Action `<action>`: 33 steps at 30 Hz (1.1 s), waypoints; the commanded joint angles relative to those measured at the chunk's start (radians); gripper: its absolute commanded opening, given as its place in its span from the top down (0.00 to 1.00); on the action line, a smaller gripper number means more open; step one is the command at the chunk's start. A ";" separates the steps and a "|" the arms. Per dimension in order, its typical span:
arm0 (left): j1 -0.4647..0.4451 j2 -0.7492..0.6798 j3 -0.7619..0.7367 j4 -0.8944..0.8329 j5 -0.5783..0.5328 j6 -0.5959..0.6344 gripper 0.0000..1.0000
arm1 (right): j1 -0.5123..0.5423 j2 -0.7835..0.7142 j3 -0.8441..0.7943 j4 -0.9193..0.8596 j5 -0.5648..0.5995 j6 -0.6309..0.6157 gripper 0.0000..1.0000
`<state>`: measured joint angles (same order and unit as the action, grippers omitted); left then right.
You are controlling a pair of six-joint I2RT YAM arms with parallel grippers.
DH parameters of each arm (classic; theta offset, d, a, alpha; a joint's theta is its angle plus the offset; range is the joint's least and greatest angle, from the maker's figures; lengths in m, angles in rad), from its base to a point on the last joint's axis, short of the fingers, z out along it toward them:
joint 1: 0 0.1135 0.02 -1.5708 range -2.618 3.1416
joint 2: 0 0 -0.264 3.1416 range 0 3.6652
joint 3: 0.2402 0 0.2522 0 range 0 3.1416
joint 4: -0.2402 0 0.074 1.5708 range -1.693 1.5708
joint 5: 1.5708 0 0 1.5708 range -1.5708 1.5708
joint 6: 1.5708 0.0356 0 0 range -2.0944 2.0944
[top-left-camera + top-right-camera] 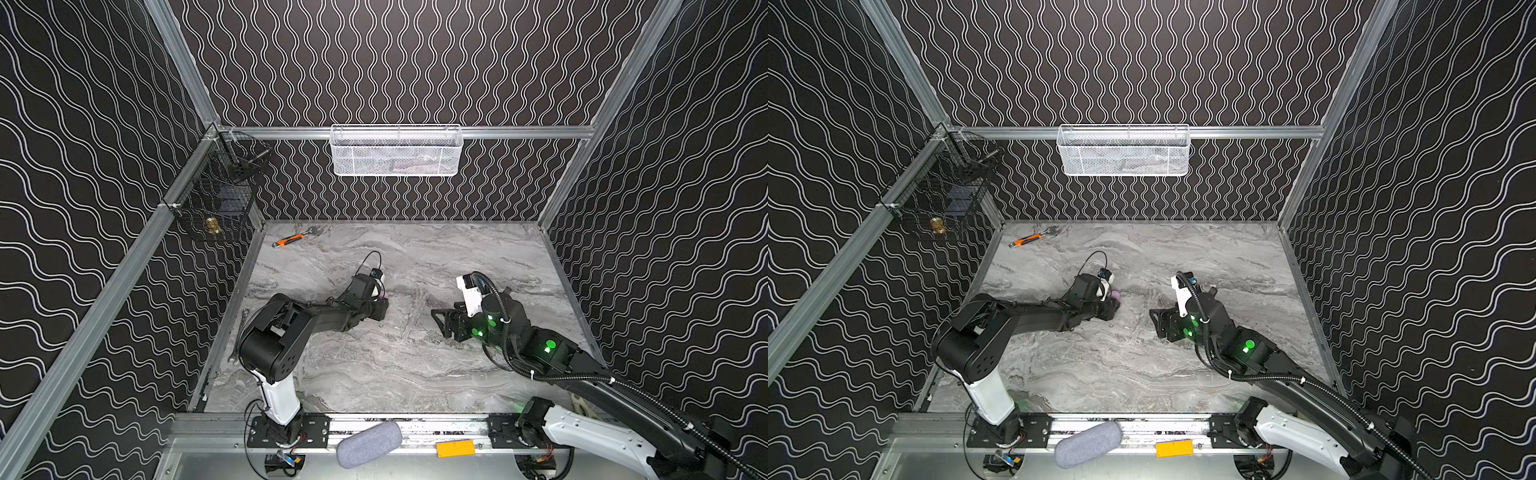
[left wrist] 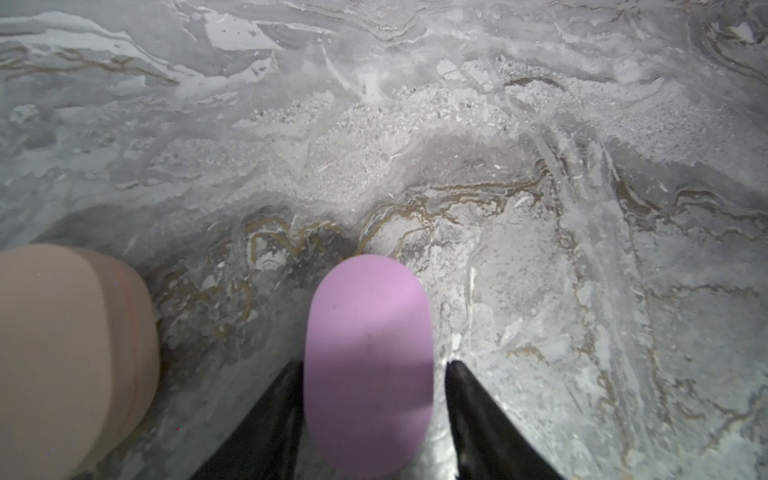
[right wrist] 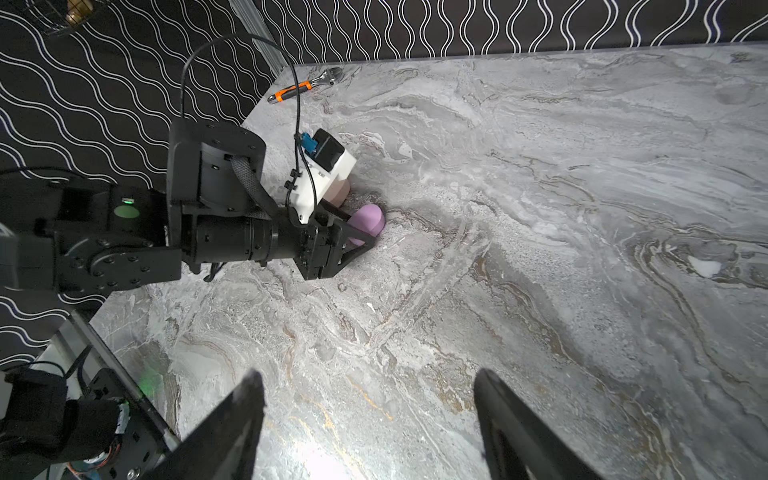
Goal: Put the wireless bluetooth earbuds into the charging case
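Two fingers of the left gripper [image 2: 374, 362] are flanking the lilac charging case [image 2: 365, 299], spread, one standing clear; its long axis is running along their reach, toward 3 o'clock in both top views. Beyond, the right gripper [image 3: 370, 374] is sitting spread and empty; no earbuds are showing.

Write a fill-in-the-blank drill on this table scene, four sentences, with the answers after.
1. The pebble-shaped case between the fingers of the left gripper is ____ in colour.
2. The right gripper stands open and holds ____.
3. The wrench near the back wall has an ____ handle.
4. On the back wall hangs a ____ mesh basket.

Missing words: lilac; nothing; orange; white.
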<state>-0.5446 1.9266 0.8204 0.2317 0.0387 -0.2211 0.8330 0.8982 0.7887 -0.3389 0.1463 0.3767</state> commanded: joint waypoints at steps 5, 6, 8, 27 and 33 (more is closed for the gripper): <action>-0.002 -0.110 0.025 -0.059 -0.004 0.034 0.25 | -0.002 -0.015 -0.020 0.001 0.049 0.002 0.03; -0.002 -0.123 0.031 -0.075 -0.005 0.043 0.23 | -0.002 -0.016 -0.018 -0.003 0.060 0.002 0.01; 0.000 -0.159 0.049 -0.123 -0.012 0.066 0.21 | -0.004 -0.013 -0.007 -0.017 0.085 -0.004 0.00; 0.445 -0.584 -0.003 -0.166 0.098 0.217 0.01 | -0.619 0.080 -0.017 0.125 0.141 -0.046 0.00; 0.669 -0.603 -0.112 -0.013 0.188 0.221 0.01 | -0.729 0.200 -0.062 0.255 0.162 -0.018 0.00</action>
<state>0.0818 1.3216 0.7353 0.1089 0.1555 -0.0208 0.1196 1.0672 0.7357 -0.1959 0.2951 0.3336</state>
